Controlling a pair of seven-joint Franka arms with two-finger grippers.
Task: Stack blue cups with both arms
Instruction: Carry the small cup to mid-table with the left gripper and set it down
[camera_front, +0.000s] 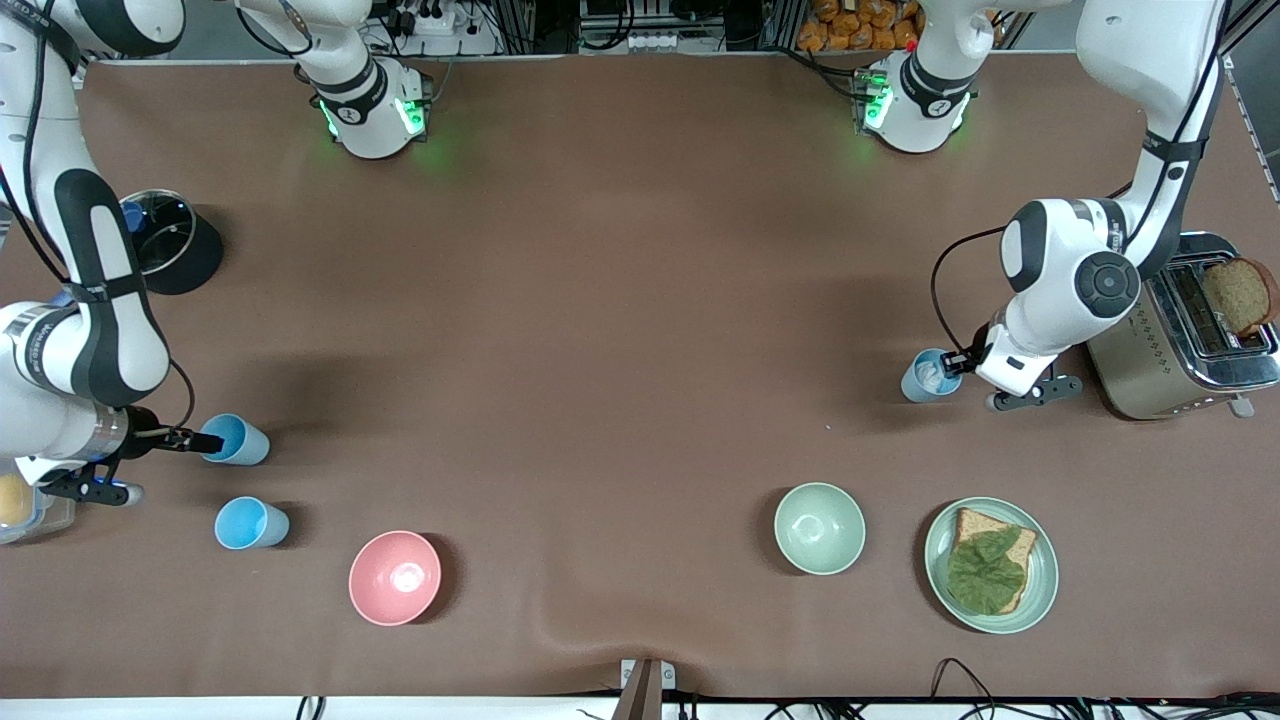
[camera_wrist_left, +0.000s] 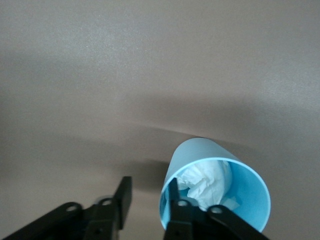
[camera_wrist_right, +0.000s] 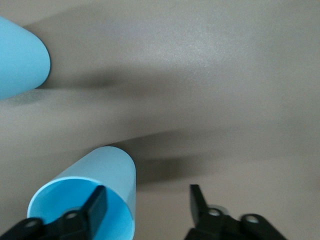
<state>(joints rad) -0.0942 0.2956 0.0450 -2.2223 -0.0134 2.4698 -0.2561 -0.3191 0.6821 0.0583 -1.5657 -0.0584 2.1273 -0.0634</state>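
A bright blue cup (camera_front: 240, 440) stands upright at the right arm's end of the table. My right gripper (camera_front: 210, 441) is open at its rim. In the right wrist view one finger is inside this cup (camera_wrist_right: 100, 195) and the other is outside, so the gripper (camera_wrist_right: 146, 202) straddles the wall. A second bright blue cup (camera_front: 250, 523) stands nearer the front camera and also shows in the right wrist view (camera_wrist_right: 20, 55). A grey-blue cup (camera_front: 928, 376) holding crumpled white paper stands beside the toaster. My left gripper (camera_front: 952, 365) is open, one finger inside that cup (camera_wrist_left: 215, 185), and the gripper (camera_wrist_left: 148, 197) straddles its wall.
A pink bowl (camera_front: 394, 577) and a pale green bowl (camera_front: 819, 527) sit near the front edge. A green plate (camera_front: 1040, 590) carries bread and a lettuce leaf. A silver toaster (camera_front: 1160, 350) with a bread slice stands by the left arm. A black pot (camera_front: 170, 245) stands by the right arm.
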